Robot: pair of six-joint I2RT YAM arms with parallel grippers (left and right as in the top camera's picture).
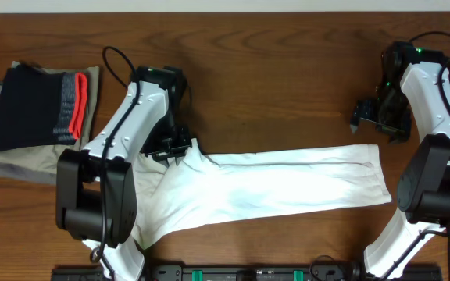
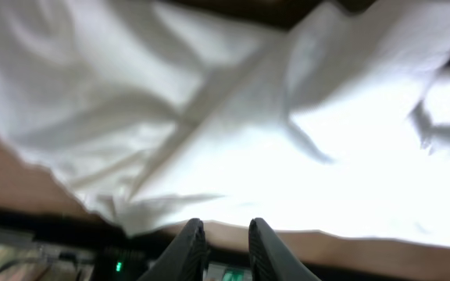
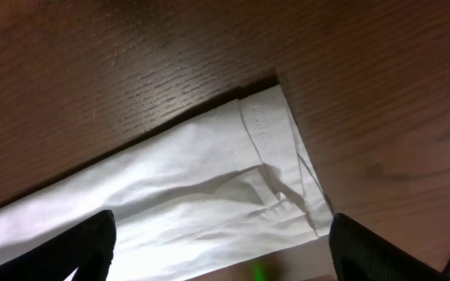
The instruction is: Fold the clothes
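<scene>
Left tool [image 2: 226, 228] has its fingers nearly together at the rear left edge of the shirt [image 1: 287, 187] — I cannot tell whether cloth is pinched. Right tool [image 1: 371, 117] is spread wide, hovering by the shirt's right end. The shirt lies as a long white band across the bench [image 1: 272, 78] — its left end fans toward the near edge.

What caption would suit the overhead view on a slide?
Left arm reaches the white T-shirt's edge on a wooden table; right arm hovers nearby, jaws open.
</scene>
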